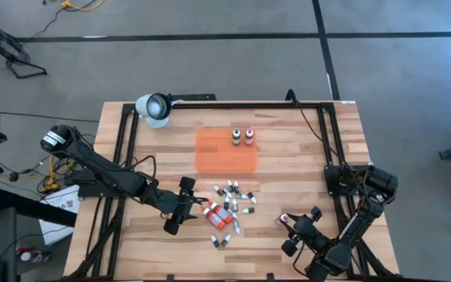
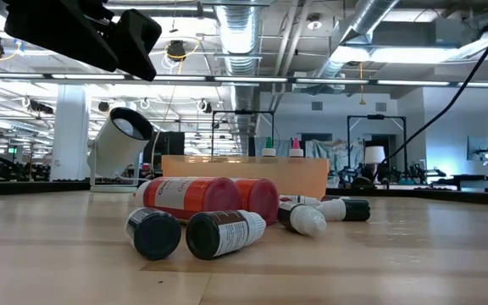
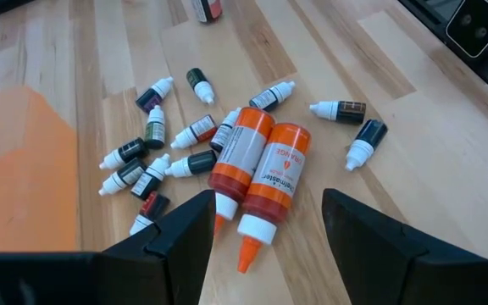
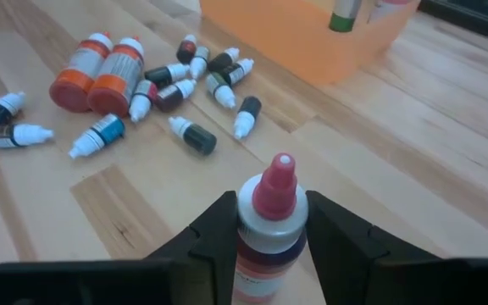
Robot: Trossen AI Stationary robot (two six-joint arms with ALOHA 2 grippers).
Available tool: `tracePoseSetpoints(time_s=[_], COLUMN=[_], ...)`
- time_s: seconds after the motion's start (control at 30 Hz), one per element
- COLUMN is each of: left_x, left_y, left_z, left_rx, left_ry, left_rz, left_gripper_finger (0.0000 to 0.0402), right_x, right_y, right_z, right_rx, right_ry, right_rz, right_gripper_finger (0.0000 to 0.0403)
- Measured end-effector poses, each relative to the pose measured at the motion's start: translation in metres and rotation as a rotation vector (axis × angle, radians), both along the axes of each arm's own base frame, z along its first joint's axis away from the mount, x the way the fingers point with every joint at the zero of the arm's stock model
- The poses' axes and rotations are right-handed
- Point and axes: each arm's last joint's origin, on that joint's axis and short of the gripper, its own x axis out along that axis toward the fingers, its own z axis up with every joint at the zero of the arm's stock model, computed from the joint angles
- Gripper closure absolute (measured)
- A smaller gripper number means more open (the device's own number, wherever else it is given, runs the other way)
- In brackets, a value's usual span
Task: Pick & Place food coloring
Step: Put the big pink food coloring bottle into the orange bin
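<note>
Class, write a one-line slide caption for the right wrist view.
Right hand grips an upright red bottle; small vials lie scattered before the orange tray.

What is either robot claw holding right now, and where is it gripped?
The right gripper clamps an upright red bottle just below its cap. The left gripper is open, empty.

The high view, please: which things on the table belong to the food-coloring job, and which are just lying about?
Job:
- pile of small food-coloring bottles
- red bottle in right gripper
- two upright bottles
- flat orange tray

Lying about:
- white lamp
</note>
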Motion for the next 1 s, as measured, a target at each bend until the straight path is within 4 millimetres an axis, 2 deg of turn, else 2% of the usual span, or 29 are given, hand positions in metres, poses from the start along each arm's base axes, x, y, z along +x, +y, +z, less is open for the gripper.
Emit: tracePoseSetpoints(time_s=[0.2, 0.4, 0.53, 0.67, 0.83, 1.0], left_x=[0.0, -0.001, -0.001, -0.001, -0.002, -0.002], left_y=[0.0, 0.0, 0.0, 0.0, 0.002, 0.004], left_z=[0.0, -0.001, -0.001, -0.001, -0.002, -0.003], left_rx=[0.001, 0.006, 0.006, -0.002, 0.008, 0.01], left_ry=[0.0, 0.01, 0.01, 0.017, 0.025, 0.026], left_rz=[0.001, 0.001, 0.001, 0.011, 0.072, 0.116], left_gripper_finger=[0.0189, 0.0189, 0.0189, 0.0189, 0.0189, 0.0189], right_x=[0.007, 0.024, 0.038, 0.051, 0.069, 0.092], right_y=[-0.005, -0.007, -0.012, -0.022, -0.043, -0.069], right_z=[0.001, 0.015, 0.038, 0.069, 0.105, 0.133], right_rx=[-0.016, -0.058, -0.077, -0.103, -0.154, -0.199], right_ry=[-0.023, 0.001, -0.032, -0.089, -0.07, -0.033], right_rz=[-0.014, -0.02, 0.002, 0.032, 0.082, 0.126], right_gripper_finger=[0.0288, 0.0288, 0.0289, 0.0289, 0.0289, 0.0289])
